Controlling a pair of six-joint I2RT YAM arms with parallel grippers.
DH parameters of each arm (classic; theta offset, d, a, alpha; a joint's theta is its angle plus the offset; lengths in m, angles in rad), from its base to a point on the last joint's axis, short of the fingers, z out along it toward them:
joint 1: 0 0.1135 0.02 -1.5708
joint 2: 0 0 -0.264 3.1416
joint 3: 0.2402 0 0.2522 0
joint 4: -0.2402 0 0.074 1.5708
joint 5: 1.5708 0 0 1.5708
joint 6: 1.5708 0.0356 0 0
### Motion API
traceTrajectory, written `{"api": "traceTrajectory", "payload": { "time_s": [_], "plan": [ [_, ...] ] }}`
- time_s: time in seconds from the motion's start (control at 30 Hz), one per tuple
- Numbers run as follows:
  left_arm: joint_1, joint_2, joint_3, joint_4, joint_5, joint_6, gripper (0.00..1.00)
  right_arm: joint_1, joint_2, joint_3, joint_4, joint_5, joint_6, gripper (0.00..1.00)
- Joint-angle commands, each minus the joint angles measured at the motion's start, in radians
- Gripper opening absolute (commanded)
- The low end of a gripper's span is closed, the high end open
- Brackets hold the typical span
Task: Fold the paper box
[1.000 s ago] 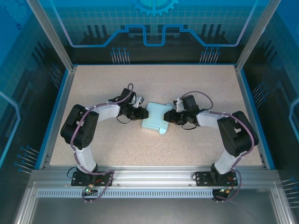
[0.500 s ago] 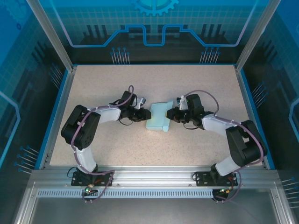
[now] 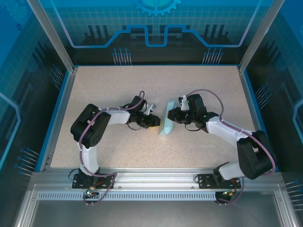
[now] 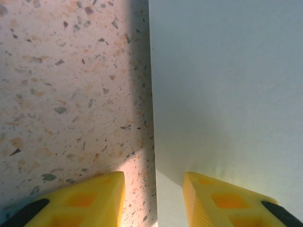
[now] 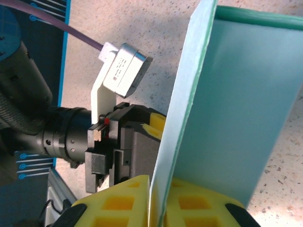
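The paper box [image 3: 165,124] is stood up on its edge on the table [image 3: 109,85], right between the two pincers. One thin wall of it is pinched tight in the right pincer [image 5: 150,208], with a yellow finger on each side of the card. The left pincer [image 4: 154,198] is let loose. Its two fingers are held apart and nothing is squeezed by them. The card's edge is lined up just ahead of the gap.

The box is judged to be very light and thin. It can be bent easily, so a hard squeeze would likely leave a dent or a wrong crease. It looks smooth, so it may slip out of a weak pinch. It is best taken by a flat wall near a fold line, not by a small tab.

From above, both arms are seen at once, and the box is seen as a thin strip between the pincers. The grip itself cannot be made out there. In the right wrist view the pinch is shown up close, with the left pincer just past the card. In the left wrist view a big plain wall is shown ahead of the open fingers, beside bare table.
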Motion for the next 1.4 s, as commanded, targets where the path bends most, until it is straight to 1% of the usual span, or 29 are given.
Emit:
{"api": "traceTrajectory", "payload": {
  "time_s": [0.0, 0.1, 0.2, 0.27, 0.37, 0.43, 0.53, 0.57, 0.7, 0.8, 0.83, 0.93, 1.03, 1.1, 1.2, 1.37],
  "plan": [
    [-0.002, 0.009, 0.026, -0.025, -0.018, 0.003, 0.43, 0.036, 0.029, 0.015, -0.089, 0.121, 0.019, 0.14],
    [-0.002, -0.059, -0.018, -0.018, -0.118, 0.003, 0.49, 0.061, 0.046, 0.024, -0.091, 0.171, 0.044, 0.15],
    [-0.002, -0.189, -0.108, 0.02, -0.238, 0.022, 0.57, 0.076, 0.057, 0.037, -0.089, 0.207, 0.064, 0.15],
    [-0.007, -0.285, -0.178, 0.061, -0.296, 0.043, 0.6, 0.087, 0.061, 0.048, -0.089, 0.23, 0.075, 0.15],
    [-0.059, -0.422, -0.287, 0.144, -0.385, 0.125, 0.65, 0.101, 0.064, 0.059, -0.093, 0.253, 0.089, 0.15],
    [-0.112, -0.498, -0.359, 0.227, -0.438, 0.181, 0.71, 0.105, 0.061, 0.057, -0.091, 0.266, 0.1, 0.15],
    [-0.175, -0.547, -0.424, 0.346, -0.478, 0.224, 0.79, 0.106, 0.059, 0.06, -0.088, 0.27, 0.112, 0.15],
    [-0.194, -0.549, -0.43, 0.365, -0.496, 0.237, 0.81, 0.108, 0.059, 0.061, -0.088, 0.27, 0.117, 0.15],
    [-0.289, -0.539, -0.463, 0.482, -0.595, 0.343, 0.83, 0.109, 0.059, 0.067, -0.09, 0.268, 0.125, 0.15],
    [-0.337, -0.501, -0.45, 0.516, -0.646, 0.399, 0.85, 0.108, 0.059, 0.073, -0.091, 0.265, 0.128, 0.15],
    [-0.349, -0.485, -0.446, 0.528, -0.648, 0.416, 0.85, 0.108, 0.059, 0.072, -0.091, 0.266, 0.129, 0.15],
    [-0.374, -0.431, -0.431, 0.584, -0.678, 0.441, 0.86, 0.108, 0.058, 0.074, -0.091, 0.267, 0.131, 0.15],
    [-0.398, -0.372, -0.399, 0.601, -0.768, 0.47, 0.87, 0.108, 0.056, 0.074, -0.091, 0.266, 0.134, 0.15],
    [-0.404, -0.337, -0.395, 0.654, -0.795, 0.492, 0.86, 0.108, 0.054, 0.072, -0.089, 0.266, 0.136, 0.15],
    [-0.409, -0.294, -0.389, 0.738, -0.808, 0.506, 0.85, 0.109, 0.051, 0.067, -0.085, 0.263, 0.142, 0.16],
    [-0.409, -0.237, -0.364, 0.767, -0.817, 0.525, 0.75, 0.106, 0.04, 0.058, -0.081, 0.271, 0.148, 0.16]
  ]
}}
